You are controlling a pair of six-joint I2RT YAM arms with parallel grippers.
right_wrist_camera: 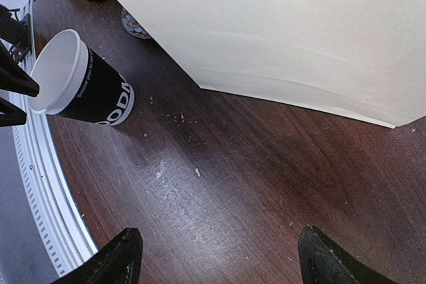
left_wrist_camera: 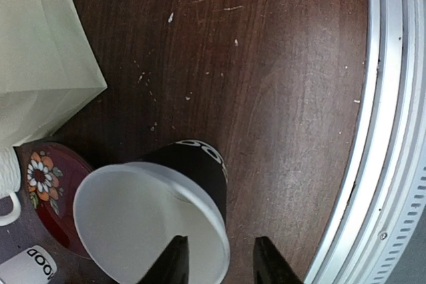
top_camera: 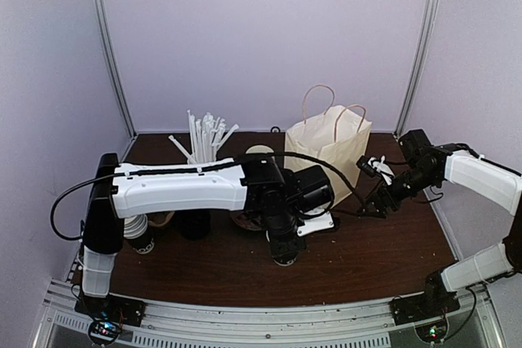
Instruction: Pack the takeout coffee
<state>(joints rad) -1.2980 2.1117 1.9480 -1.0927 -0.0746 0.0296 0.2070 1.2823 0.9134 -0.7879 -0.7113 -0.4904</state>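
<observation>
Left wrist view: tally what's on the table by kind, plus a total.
black paper cup, open top: 1
paper bag: 1
floral saucer: 1
white lettered item, cropped: 1
white handled thing at left edge, cropped: 1
Total: 5

The left arm (top_camera: 179, 187) is stretched rightward across the middle, with the forearm held level. The left hand (top_camera: 284, 252) is pointed straight down, its fingers (left_wrist_camera: 174, 261) parted narrowly. The right arm (top_camera: 481, 178) is bent inward from the right. The right hand (top_camera: 376, 205), seemingly angled low and leftward, is spread wide.
</observation>
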